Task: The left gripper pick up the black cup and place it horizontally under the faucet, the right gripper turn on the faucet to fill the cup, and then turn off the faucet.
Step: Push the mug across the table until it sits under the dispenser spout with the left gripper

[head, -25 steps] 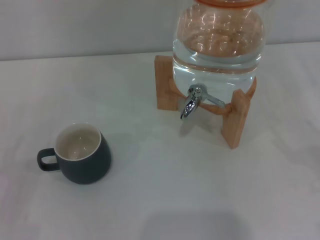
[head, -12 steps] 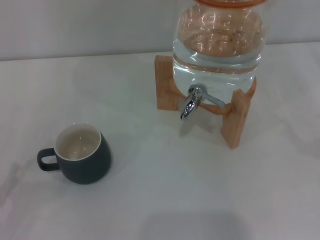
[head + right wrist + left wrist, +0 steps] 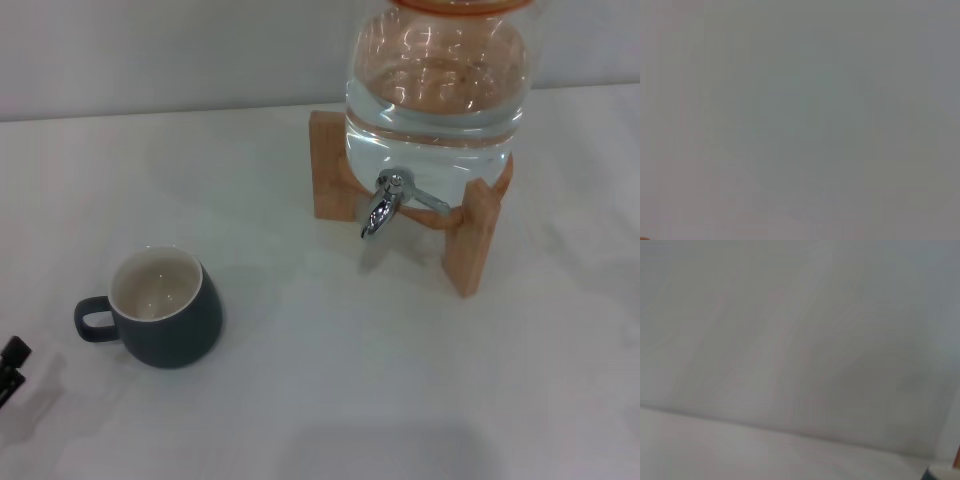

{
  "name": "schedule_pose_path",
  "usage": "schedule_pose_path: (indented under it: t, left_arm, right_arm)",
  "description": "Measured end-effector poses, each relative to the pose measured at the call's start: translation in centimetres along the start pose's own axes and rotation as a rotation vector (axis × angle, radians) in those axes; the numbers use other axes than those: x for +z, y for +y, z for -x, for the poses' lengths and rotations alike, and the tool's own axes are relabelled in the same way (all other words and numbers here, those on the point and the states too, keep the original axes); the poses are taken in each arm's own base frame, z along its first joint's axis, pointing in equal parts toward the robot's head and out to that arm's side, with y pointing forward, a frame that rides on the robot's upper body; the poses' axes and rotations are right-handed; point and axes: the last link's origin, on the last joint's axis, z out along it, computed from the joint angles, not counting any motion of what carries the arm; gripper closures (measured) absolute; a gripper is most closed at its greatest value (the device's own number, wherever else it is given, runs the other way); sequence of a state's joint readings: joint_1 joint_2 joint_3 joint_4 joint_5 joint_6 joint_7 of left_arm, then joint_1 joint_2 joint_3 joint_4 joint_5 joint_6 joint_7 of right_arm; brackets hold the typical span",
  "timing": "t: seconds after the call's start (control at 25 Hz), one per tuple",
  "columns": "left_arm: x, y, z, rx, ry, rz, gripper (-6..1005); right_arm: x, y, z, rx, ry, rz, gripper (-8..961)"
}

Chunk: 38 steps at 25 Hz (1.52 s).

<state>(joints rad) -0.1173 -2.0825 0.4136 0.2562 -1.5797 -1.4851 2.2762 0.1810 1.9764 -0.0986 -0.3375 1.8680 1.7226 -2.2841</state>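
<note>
At the near left edge of the white table (image 3: 300, 400) only the black tip of the left gripper (image 3: 12, 362) shows — whether its fingers are spread or closed cannot be told. Just to its right the black cup (image 3: 165, 310) stands upright, its handle toward the left, well apart from the faucet (image 3: 382, 205). That chrome tap sits at the front of the glass water jar (image 3: 435, 90), spout down, between the legs of the wooden stand (image 3: 470, 240) — the right gripper is nowhere to be seen.

Just a plain grey-white surface (image 3: 800, 120), filling the whole right wrist view. Flat and smooth, a bit pinker toward one edge. Too blurry to tell more.
</note>
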Motion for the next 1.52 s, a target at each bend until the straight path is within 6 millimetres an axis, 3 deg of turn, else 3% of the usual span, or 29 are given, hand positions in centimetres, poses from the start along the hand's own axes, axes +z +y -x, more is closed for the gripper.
schedule_pose_path:
  t: [0.64,1.52]
  left_arm:
    - [4.2,1.3,1.9,0.046,-0.108,0.038,123]
    - [7.4,1.4,1.5,0.038,-0.134,0.036,124]
  right_arm:
    - [-0.3,0.1,-0.1,-0.002,0.005,-0.003,98]
    - [-0.1,0.1,-0.1,-0.005,0.002,-0.004,98]
